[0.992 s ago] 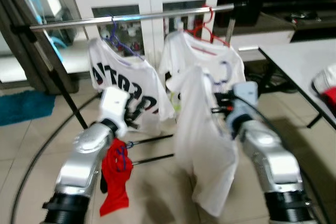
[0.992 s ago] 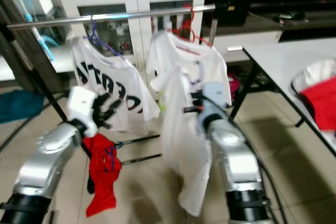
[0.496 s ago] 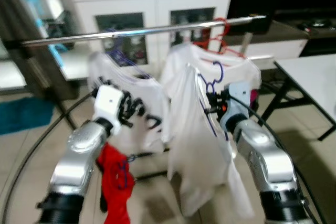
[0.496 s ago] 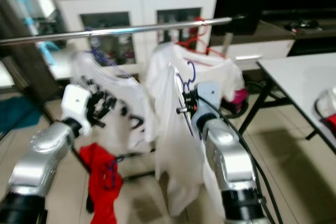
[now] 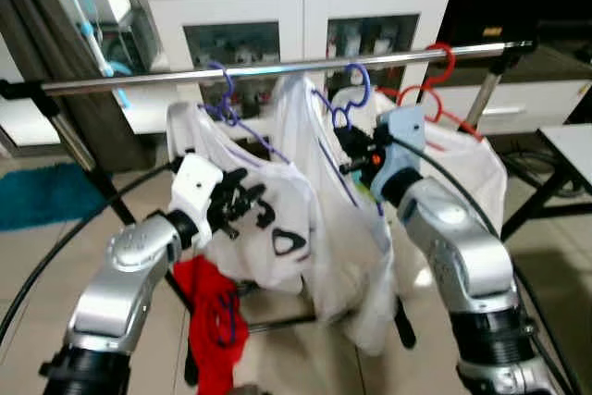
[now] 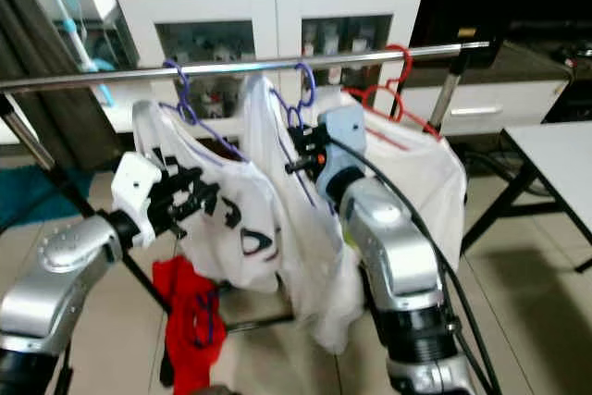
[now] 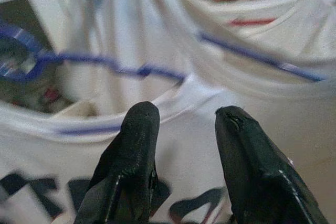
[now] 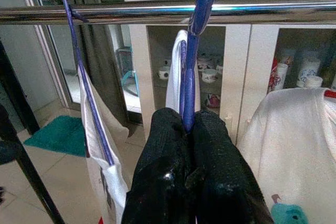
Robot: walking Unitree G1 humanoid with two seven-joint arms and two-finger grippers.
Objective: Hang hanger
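A blue hanger carrying a white shirt hangs with its hook at the chrome rail.

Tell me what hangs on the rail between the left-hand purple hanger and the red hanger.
In the left eye view, the purple hanger with a white shirt, pinched by the right gripper, hangs there.

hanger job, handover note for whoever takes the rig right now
Right hand: shut on the blue hanger carrying a white shirt; its hook is up at the rail, seemingly over it.
Left hand: open, holding nothing, close to the printed white shirt already hanging on its own blue hanger.
Another shirt hangs on the red hanger.
Still to do: confirm the hook is seated, release, withdraw.
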